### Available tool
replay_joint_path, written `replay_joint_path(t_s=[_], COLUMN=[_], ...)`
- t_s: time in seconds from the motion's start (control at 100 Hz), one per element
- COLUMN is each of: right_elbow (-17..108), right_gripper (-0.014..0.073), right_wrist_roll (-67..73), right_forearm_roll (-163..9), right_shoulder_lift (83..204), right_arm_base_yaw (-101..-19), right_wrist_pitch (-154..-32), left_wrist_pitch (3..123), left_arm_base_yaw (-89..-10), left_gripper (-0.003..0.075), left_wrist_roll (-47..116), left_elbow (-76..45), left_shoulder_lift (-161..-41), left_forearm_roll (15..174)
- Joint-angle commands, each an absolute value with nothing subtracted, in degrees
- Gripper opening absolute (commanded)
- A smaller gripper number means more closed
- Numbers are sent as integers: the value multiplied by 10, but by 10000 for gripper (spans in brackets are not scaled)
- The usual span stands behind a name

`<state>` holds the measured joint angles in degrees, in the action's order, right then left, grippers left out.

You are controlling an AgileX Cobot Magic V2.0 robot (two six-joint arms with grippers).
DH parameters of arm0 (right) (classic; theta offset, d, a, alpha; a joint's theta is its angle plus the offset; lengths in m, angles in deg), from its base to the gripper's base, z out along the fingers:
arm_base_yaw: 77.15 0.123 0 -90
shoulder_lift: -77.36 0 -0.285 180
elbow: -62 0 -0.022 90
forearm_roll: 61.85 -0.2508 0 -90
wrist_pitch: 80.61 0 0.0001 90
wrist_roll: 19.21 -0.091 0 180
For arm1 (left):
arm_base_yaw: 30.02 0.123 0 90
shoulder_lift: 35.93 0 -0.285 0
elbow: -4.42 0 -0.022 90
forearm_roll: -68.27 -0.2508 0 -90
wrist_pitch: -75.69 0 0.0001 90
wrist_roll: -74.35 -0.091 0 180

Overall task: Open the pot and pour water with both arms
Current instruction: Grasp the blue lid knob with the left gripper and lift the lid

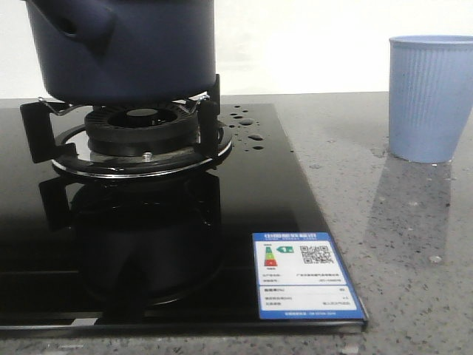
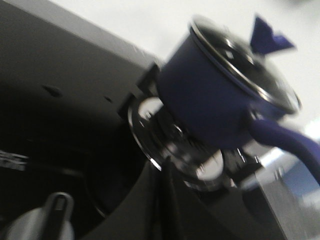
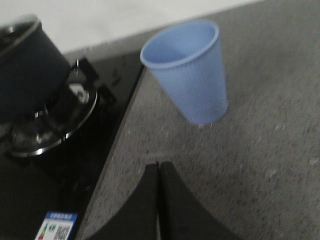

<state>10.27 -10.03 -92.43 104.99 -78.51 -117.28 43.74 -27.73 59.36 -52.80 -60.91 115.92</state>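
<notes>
Both claws are pressed shut with nothing between the fingers: your left claw hangs over the black stove top near the burner, and your right claw hangs over the grey counter, short of the cup. You can see the pot sitting upright on the burner grate, its stub facing the front camera. From your left wrist, the glass lid is on the pot with a blue knob, and a handle sticks out from the side; that view is blurred. Water beads on the stove glass between the burner and the counter edge. The cup stands upright on the counter, well apart from the pot. An energy label sits at the stove's near corner.
</notes>
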Motion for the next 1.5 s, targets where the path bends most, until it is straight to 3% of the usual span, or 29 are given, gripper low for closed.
replay_joint_path(t_s=[0.0,0.24,0.59,0.67,0.73,0.79,0.88,0.95,1.01,1.05,1.25,1.49], right_elbow=[153,221,245,245,246,246,246,246,246,246,246,246], right_gripper=[-70,-74,-73,-67,-19,73,335,525,639,671,656,655], right_wrist_roll=[-84,53,304,306,306,306,306,306,306,306,306,306], right_forearm_roll=[-960,-1101,-1152,-1158,-1164,-1166,-1166,-1166,-1166,-1170,-1191,-1202], right_shoulder_lift=[1108,1149,1149,1149,1149,1149,1149,1149,1149,1149,1149,1149], right_arm_base_yaw=[-786,-786,-786,-786,-786,-786,-786,-786,-786,-786,-786,-786], right_wrist_pitch=[-1224,-1270,-1194,-1154,-1130,-1118,-1108,-1096,-1084,-1079,-1067,-1068], left_wrist_pitch=[392,231,225,217,212,212,236,255,259,260,294,327], left_arm_base_yaw=[-284,-292,-323,-323,-323,-323,-336,-353,-367,-375,-382,-377], left_gripper=[-18,-19,-16,36,132,298,538,619,618,611,554,550], left_wrist_roll=[474,270,-68,-93,-93,-93,-93,-99,-124,-144,-192,-229], left_elbow=[-463,-340,-264,-251,-243,-234,-228,-218,-209,-201,-167,-131], left_shoulder_lift=[-694,-814,-882,-905,-919,-936,-962,-982,-998,-1013,-1075,-1143], left_forearm_roll=[1255,1345,1505,1513,1514,1518,1534,1525,1518,1520,1547,1575])
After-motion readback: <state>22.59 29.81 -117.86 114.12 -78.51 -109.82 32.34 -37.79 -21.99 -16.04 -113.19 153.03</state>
